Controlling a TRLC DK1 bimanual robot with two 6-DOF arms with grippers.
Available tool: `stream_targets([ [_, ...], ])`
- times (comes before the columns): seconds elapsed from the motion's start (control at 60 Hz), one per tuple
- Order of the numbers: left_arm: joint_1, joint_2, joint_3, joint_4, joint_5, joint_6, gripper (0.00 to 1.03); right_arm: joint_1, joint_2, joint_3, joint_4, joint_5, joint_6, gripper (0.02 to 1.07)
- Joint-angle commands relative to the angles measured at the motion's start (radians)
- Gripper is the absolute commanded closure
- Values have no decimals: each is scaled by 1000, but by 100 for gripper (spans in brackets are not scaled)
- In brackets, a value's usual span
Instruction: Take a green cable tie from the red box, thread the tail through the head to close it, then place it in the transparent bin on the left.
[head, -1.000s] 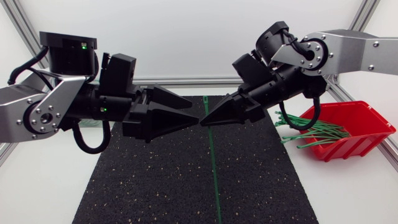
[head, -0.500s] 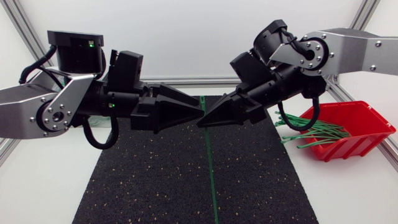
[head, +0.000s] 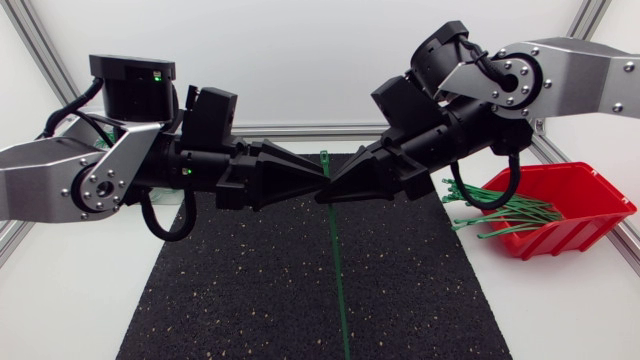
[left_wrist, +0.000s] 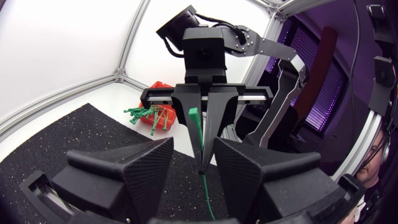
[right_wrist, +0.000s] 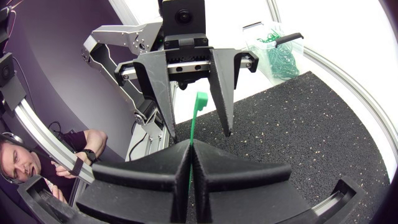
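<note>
My right gripper (right_wrist: 189, 148) clenches the thin green plastic cable tie (right_wrist: 199, 107), whose head stands between the released fingers of my left gripper (left_wrist: 194, 149). Only the right wrist view shows the transparent plastic bin (right_wrist: 252, 28), at one o'clock ahead. Overhead, the red plastic box (head: 590, 222) sits at three o'clock.

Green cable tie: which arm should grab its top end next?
Probably the left. The left gripper is open with its fingers either side of the green cable tie, near its head. The right gripper is shut on the tie lower down, so it is busy.

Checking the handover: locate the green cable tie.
Head view, centre: the cable tie hangs over the black mat, pinched in the right gripper, between the open fingers of the left gripper.
</note>
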Motion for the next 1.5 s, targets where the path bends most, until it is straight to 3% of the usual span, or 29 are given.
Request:
stream_targets([
  [0.0, -7, 7, 22, 17, 0, -21, 62, 10, -4, -26, 5, -10, -20, 101],
  [0.3, -6, 2, 22, 32, 0, -44, 70, 13, 1, -29, 9, -10, -20, 101],
  [0.517, -7, -1, 19, 33, 1, -44, 70, 10, -1, -32, 9, -10, -20, 101],
  [0.917, -7, -16, 13, 50, 1, -68, 99, 18, 4, -41, 17, -8, -20, 101],
  [1.483, -24, -25, -4, 75, 1, -70, 99, 49, 29, -52, 43, 2, -6, 101],
])
